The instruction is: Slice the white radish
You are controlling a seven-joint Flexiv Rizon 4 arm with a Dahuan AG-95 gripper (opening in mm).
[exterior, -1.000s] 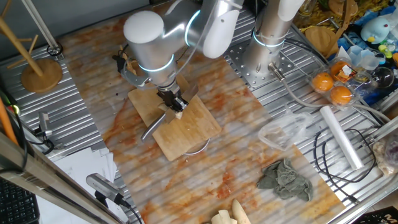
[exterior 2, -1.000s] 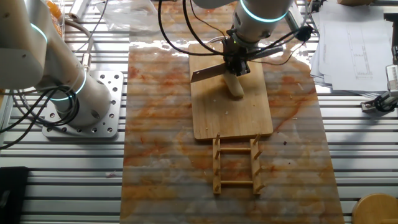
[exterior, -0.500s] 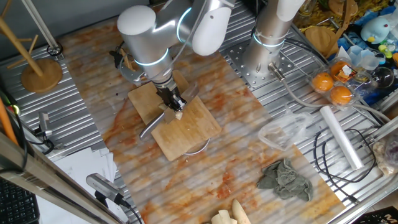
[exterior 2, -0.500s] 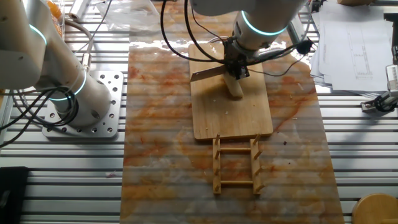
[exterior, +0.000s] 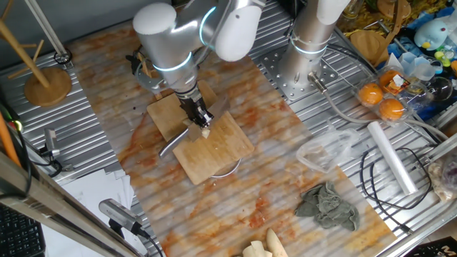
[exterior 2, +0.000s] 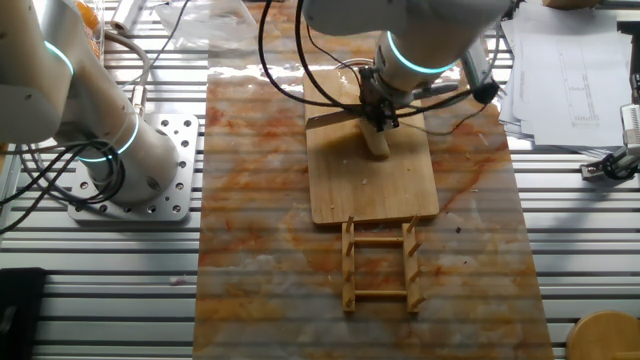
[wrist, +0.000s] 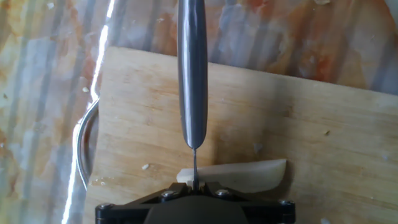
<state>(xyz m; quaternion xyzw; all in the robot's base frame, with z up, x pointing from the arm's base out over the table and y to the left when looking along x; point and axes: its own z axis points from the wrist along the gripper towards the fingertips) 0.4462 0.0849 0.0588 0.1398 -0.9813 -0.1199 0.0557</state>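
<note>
The white radish [wrist: 249,175] is a pale stick lying on the wooden cutting board [wrist: 292,118]. My gripper [wrist: 194,186] is shut on a knife [wrist: 192,81], whose thin blade shows edge-on and meets the radish near its left end. In one fixed view the gripper [exterior: 198,116] stands right over the radish [exterior: 206,131], and the blade [exterior: 175,143] juts out past the board [exterior: 218,150]. In the other fixed view the gripper [exterior 2: 377,110] is above the radish [exterior 2: 376,143], with the blade [exterior 2: 330,118] pointing left.
A wooden rack [exterior 2: 381,265] lies just beyond the board's edge. A second arm's base [exterior: 307,50], oranges [exterior: 382,100], a grey cloth [exterior: 327,203], cream-yellow pieces [exterior: 264,246] and a wooden stand [exterior: 48,84] ring the mat.
The arm's upper joints have swung a little to the left. The gripper with the knife has stayed still over the radish, which has stayed in place.
</note>
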